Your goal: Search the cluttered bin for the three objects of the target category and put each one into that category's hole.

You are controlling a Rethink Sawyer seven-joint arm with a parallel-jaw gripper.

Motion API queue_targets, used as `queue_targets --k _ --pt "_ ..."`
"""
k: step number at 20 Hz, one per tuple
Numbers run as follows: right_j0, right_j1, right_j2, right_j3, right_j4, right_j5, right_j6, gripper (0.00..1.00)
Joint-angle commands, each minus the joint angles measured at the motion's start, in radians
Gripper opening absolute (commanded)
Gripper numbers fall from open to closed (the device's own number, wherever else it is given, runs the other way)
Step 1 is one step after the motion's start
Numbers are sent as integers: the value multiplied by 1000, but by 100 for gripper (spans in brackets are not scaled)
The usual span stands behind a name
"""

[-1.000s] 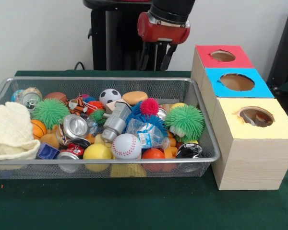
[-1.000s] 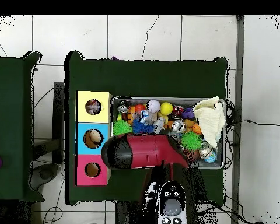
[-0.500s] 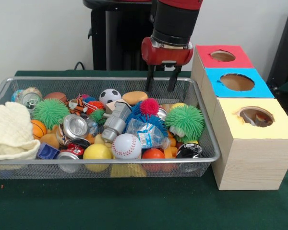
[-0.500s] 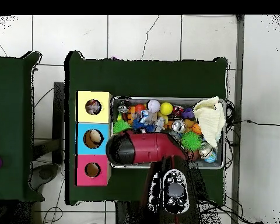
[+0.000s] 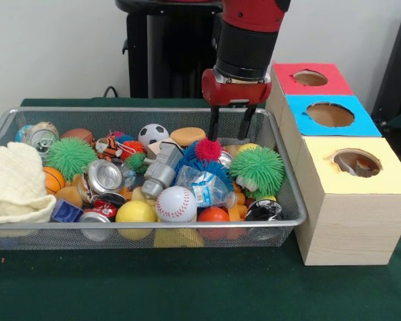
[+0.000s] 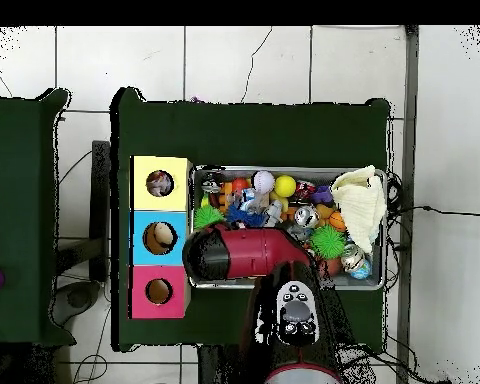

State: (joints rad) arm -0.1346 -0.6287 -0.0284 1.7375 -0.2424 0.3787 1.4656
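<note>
My gripper [image 5: 228,134] hangs open with nothing between its fingers, just above the far right part of the wire bin [image 5: 291,215]. Below it lie a red spiky ball [image 5: 208,148], a green spiky ball [image 5: 256,168] and a tan bun-shaped toy [image 5: 187,136]. Nearer the front are a baseball [image 5: 176,203], a yellow ball [image 5: 136,212], a plastic bottle [image 5: 204,188] and crushed cans [image 5: 104,176]. A soccer ball [image 5: 153,133] sits at the back. In the overhead view the red arm [image 6: 246,254] hides the gripper and part of the bin [image 6: 386,284].
Right of the bin stand three boxes with round holes: red [image 5: 287,75], blue [image 5: 301,111], yellow [image 5: 321,170]. Something lies inside the yellow box's hole. A cream cloth [image 5: 15,180] fills the bin's left end. Green cloth covers the table [image 5: 187,287].
The gripper has come down from above the bin's far edge and shifted slightly right, now level with the far rim. It stayed open. The bin's contents have not moved.
</note>
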Motion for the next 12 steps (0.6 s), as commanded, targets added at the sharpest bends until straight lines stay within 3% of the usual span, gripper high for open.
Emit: queue_targets --k 1,12 --pt "-9 45 65 10 49 -88 207 100" --pt "10 70 26 0 53 -121 214 100"
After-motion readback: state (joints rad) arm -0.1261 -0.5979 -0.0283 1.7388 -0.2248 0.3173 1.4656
